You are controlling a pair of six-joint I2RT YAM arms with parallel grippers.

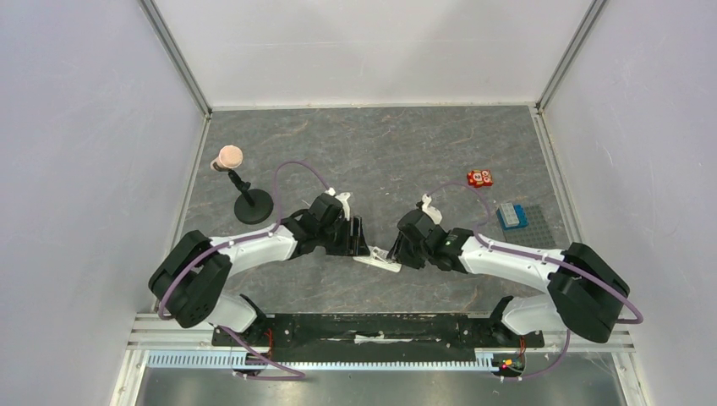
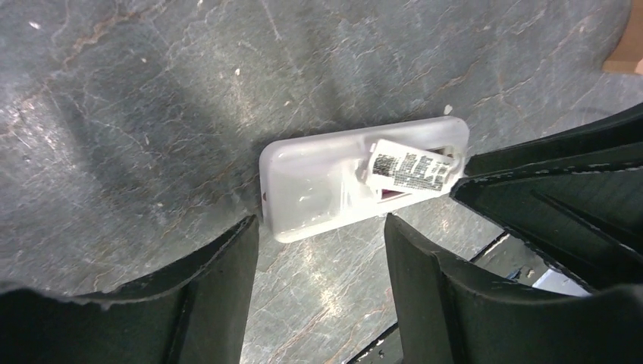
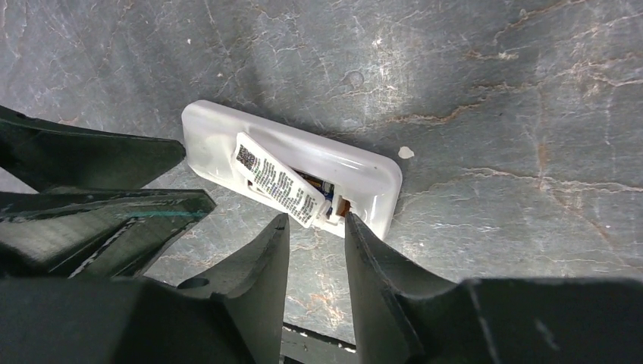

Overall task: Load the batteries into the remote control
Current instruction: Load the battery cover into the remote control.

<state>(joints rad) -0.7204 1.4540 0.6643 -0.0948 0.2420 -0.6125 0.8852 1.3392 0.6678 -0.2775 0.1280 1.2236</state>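
The grey stone-patterned desk (image 1: 372, 144) fills the floor of the white-walled booth. Both arms reach inward and meet near its front middle. The left end effector (image 2: 321, 224) is released, its fingers spread wide just short of the remote's long edge and clamping nothing. The right end effector (image 3: 317, 220) is also released, with only a narrow gap and nothing in it; one fingertip sits right against the remote's edge by the bay. Off to the left stands a black stand (image 1: 252, 205) topped by a pinkish ball.

The remote control (image 2: 303, 178) lies back-up on the desk between the two end effectors. A labelled cover (image 3: 277, 180) sits askew over its bay. To the right rest a blue ridged box (image 1: 511, 216) and a red block (image 1: 480, 178). Under the cover, a sliver of dark blue battery (image 3: 320, 186) shows inside the bay.
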